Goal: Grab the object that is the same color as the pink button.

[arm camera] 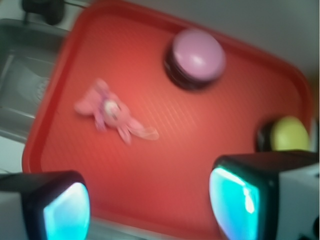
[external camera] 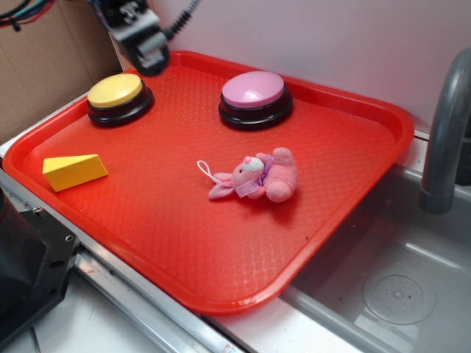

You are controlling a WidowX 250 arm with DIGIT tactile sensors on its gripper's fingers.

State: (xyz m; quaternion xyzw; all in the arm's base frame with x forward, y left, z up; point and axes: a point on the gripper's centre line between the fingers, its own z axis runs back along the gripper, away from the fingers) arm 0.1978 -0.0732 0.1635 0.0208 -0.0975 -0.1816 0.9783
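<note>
Two teal-padded fingers (arm camera: 67,210) of the claw (arm camera: 150,205) are seen at the near edge of the wrist view, spread wide apart with nothing held between them. Beyond them, bare red tray (arm camera: 165,165) is crossed before the pink plush bunny (arm camera: 112,112) is reached; it is found ahead and to the left of the gap, well apart from the fingers. Its long axis is laid slantwise across the view, ears trailing toward the claw and body pointing away, so a turn of the wrist is judged necessary to close across the body. Farther off, the pink button (arm camera: 198,55) is seen, and the yellow button (arm camera: 289,134) at the right.
</note>
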